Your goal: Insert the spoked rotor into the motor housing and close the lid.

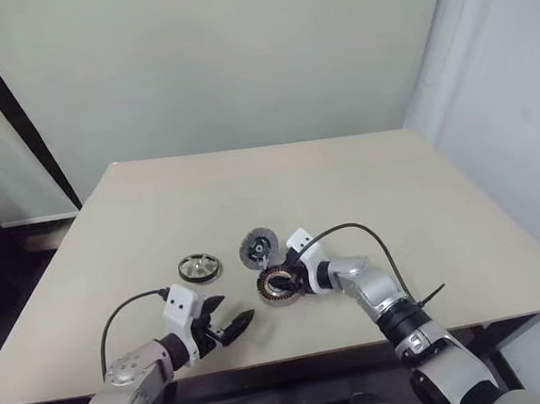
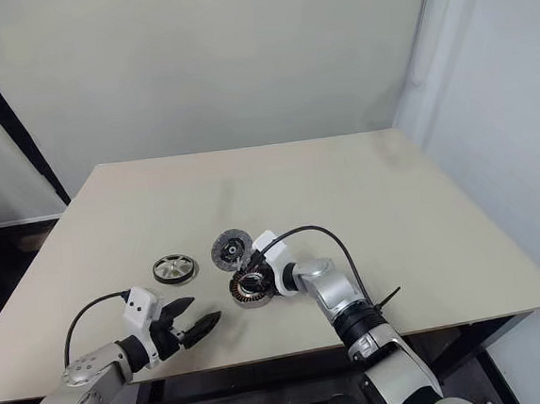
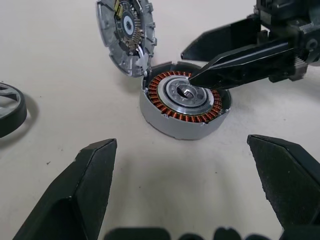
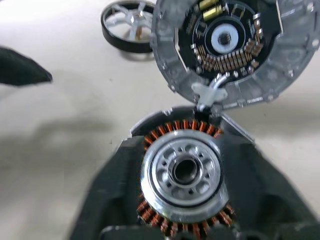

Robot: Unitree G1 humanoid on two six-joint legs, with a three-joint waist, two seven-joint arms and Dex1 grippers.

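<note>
Copper-wound stator (image 3: 186, 98) seated in a grey cup near the desk's (image 1: 419, 179) front edge, straddled by right gripper (image 3: 195, 65) fingers parted beside it; a hinged cover (image 3: 126, 32) stands open behind; left gripper (image 1: 226, 327) spread, idle.

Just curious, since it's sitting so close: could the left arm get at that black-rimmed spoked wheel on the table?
Probably yes. The spoked rotor lies just ahead of the open left end effector, with bare table between them.

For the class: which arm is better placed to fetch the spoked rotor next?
Left, probably: the left tool is open, free and nearer the spoked rotor, while the right tool is at the motor housing.
</note>
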